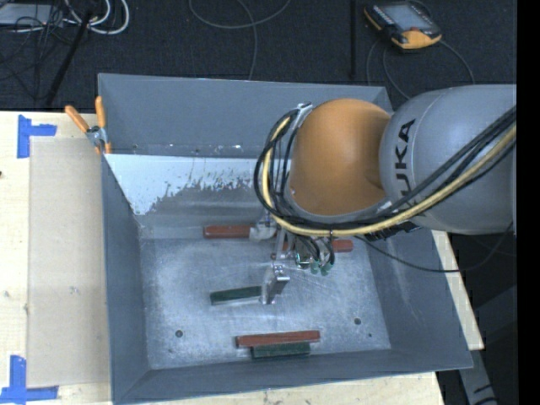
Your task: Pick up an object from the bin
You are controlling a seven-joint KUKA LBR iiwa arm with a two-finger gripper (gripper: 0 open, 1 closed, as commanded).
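Observation:
My gripper [272, 290] hangs low over the middle of the bin floor, under the orange wrist cover. Its metal tips are right at the right end of a thin dark green bar [235, 295] that lies flat mid-bin. Whether the tips touch the bar is unclear. A reddish-brown bar [226, 232] lies behind it near the back wall, partly hidden by the wrist.
Near the front wall a reddish-brown bar [278, 338] lies beside another dark green bar [280, 352]. A small red piece [342, 245] pokes out to the right of the wrist. The arm and its cables cover the bin's right rear.

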